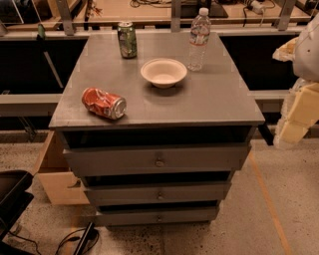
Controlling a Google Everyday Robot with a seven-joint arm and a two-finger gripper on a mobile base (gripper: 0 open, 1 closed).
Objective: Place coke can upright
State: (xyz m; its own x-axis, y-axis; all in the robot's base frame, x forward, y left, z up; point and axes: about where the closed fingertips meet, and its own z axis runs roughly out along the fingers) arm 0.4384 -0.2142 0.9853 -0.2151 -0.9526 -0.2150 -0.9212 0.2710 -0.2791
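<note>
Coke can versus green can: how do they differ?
The coke can is red, the green can green. The coke can lies dented on its side near the front edge; the green can stands upright at the back. Both sit on the cabinet top. The gripper is off to the right, touching neither.

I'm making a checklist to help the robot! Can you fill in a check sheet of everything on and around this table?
Surface: grey cabinet top, flat, with drawers below.
Job's things: coke can lying on its side near the front left corner, dented, not yet upright.
Clutter: green can upright at the back left; white bowl in the middle; water bottle upright at the back right.
Grippers: gripper off the cabinet's right edge, far from the coke can.
Cables: floor cables at the front left; more on the back bench.
Surroundings: speckled floor; tan box left of the cabinet.
</note>
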